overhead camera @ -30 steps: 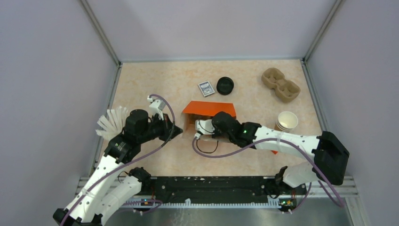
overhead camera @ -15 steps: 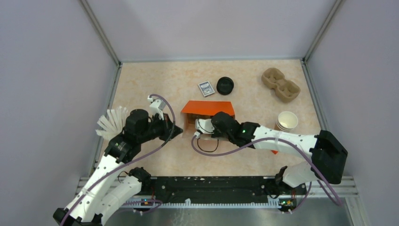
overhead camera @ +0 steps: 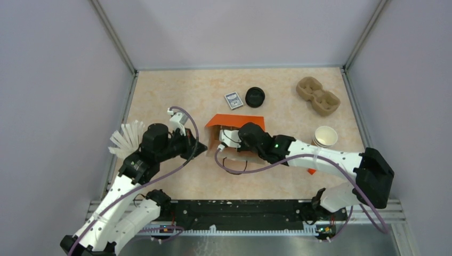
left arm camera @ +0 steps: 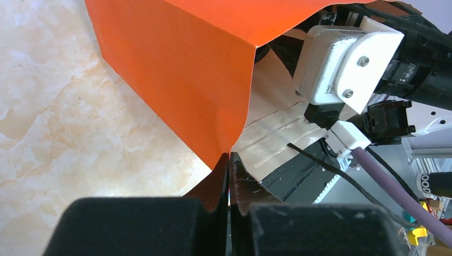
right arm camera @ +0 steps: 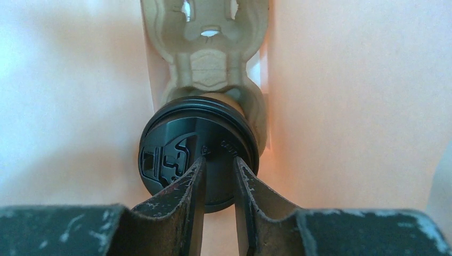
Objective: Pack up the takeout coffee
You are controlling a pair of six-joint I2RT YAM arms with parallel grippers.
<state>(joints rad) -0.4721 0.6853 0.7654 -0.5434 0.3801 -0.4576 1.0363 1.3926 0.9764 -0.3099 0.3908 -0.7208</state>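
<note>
Left end effector (left arm camera: 229, 176): pressed together, pinching the lower edge of the orange bag (left arm camera: 176, 69), which rises directly ahead of it.
Right end effector (right arm camera: 218, 173): inside the bag mouth; tips narrowly apart on the black lid; whether they clamp it cannot be told.
Lidded cup (right arm camera: 170, 144): directly ahead of the right tips, against the pulp carrier (right arm camera: 205, 58) beyond.
Surface (left arm camera: 53, 133): left of the left end effector.

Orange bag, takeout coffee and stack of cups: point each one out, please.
orange bag (overhead camera: 240, 121), top external view, on its top panel.
takeout coffee (right arm camera: 176, 138), right wrist view, on its black lid.
stack of cups (overhead camera: 325, 134), top external view, on the top cup's white inside.
</note>
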